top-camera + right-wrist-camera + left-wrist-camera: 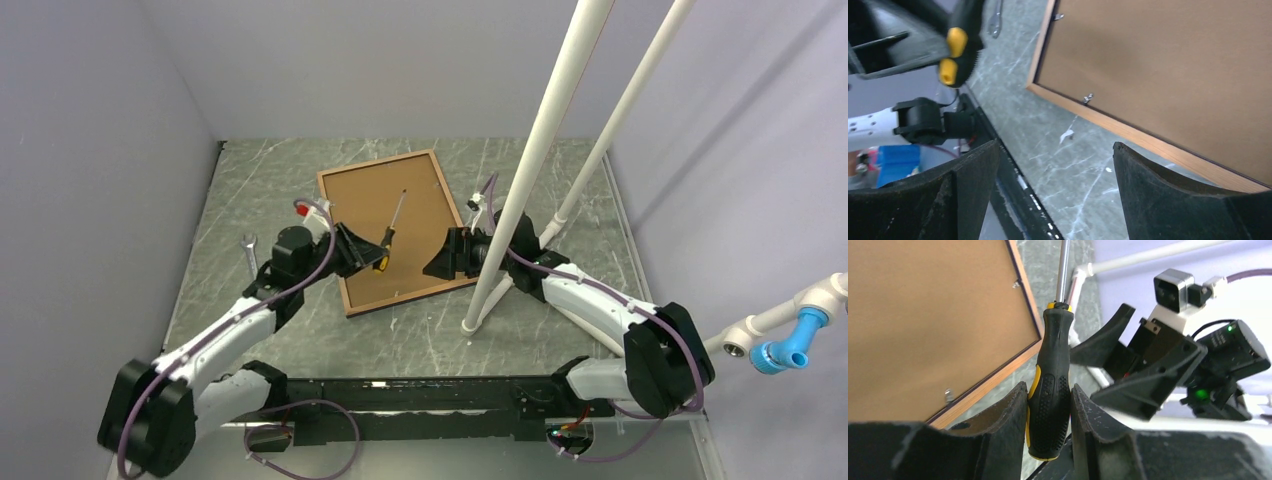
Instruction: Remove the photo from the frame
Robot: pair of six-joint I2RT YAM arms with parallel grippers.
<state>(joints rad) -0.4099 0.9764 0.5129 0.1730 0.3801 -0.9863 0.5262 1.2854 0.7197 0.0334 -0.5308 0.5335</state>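
Grey marbled tabletop [420,330] between plain pale lilac walls [90,150], two white slanted poles [545,130] at right.

The left arm [225,335], white moulded shells between round black joint housings, ends in a matt black two-finger left gripper [1048,405] with curved, scuffed fingers [1008,415]; a thin purple cable [123,440] loops off its base at seven o'clock; the matching right arm [590,295], at four o'clock, bears a black right gripper [1055,160], a silver square wrist camera [1173,287] and a small green lamp [1200,392].
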